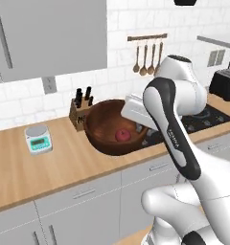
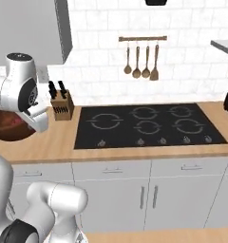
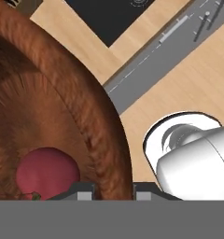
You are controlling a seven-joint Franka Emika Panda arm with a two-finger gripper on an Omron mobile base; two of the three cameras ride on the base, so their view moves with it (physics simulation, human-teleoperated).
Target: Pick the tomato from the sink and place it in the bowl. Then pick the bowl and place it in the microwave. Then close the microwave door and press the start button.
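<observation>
- Wooden bowl [image 1: 107,129] is hanging tilted above the counter [image 1: 35,167], w/ the tomato [image 1: 122,135] sitting inside, so I'm judging step one done and the carry to the microwave underway.
- I'm pinching the bowl's rim wall w/ my claw [image 3: 114,191], one tip inside, one outside, jaws part-closed on the wood.
- Tomato is lying at approx 9 o'clock of my tips in hand view, just beside the inner one.
</observation>
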